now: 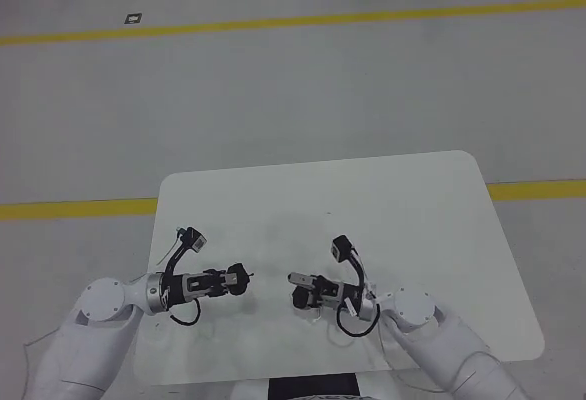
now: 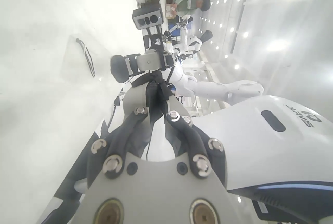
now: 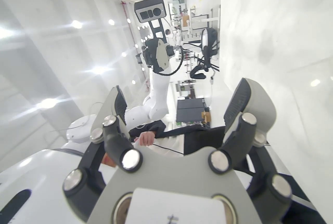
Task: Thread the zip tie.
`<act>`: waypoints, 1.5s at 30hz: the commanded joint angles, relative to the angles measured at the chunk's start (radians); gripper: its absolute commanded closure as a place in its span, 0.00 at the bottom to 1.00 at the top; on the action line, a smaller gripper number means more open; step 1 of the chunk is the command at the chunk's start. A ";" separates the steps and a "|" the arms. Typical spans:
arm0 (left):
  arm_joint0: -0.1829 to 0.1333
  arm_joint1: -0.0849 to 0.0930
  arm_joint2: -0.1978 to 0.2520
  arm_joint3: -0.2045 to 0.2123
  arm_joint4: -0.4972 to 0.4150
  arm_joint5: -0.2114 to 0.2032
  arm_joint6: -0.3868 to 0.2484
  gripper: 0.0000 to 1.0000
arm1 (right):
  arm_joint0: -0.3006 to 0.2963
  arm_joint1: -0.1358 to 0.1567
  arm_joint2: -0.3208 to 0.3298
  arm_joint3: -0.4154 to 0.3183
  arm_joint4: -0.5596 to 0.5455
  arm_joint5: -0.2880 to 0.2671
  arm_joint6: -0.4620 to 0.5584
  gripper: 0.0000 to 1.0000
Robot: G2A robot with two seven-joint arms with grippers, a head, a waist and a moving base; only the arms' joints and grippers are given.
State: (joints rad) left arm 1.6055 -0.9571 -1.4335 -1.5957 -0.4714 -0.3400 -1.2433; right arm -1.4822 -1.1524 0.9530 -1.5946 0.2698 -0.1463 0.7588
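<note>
Pinching black zip tie (image 2: 159, 80), left end effector (image 1: 244, 277), right end effector (image 3: 180, 93) spread

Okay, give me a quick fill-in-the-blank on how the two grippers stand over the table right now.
1. The right gripper is ___, with nothing between its fingers.
2. The left gripper is ___ on the black zip tie.
3. Over the white table, the two grippers point ___ each other.
Missing words: open; shut; toward.
</note>
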 commanded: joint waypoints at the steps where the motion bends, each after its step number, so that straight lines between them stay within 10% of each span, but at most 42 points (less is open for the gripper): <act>1: 0.000 0.000 0.000 0.000 0.000 0.000 0.000 1.00 | 0.008 0.006 0.006 -0.053 -0.070 0.088 0.009 0.00; 11: 0.000 0.000 0.000 0.000 0.000 0.000 0.000 1.00 | 0.078 0.031 -0.044 -0.285 -0.478 0.486 0.089 0.00; 34: -0.003 -0.001 0.005 -0.008 0.003 0.006 0.030 1.00 | 0.078 0.031 -0.044 -0.285 -0.478 0.486 0.089 0.00; 45: 0.008 0.011 -0.074 -0.017 -0.051 0.000 0.054 1.00 | 0.078 0.031 -0.044 -0.285 -0.478 0.486 0.089 0.00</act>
State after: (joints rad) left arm 1.6111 -0.9464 -1.5063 -1.6120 -0.5160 -0.3400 -1.1845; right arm -1.4039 -1.1210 0.9090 -1.8795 -0.2084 0.3400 0.8480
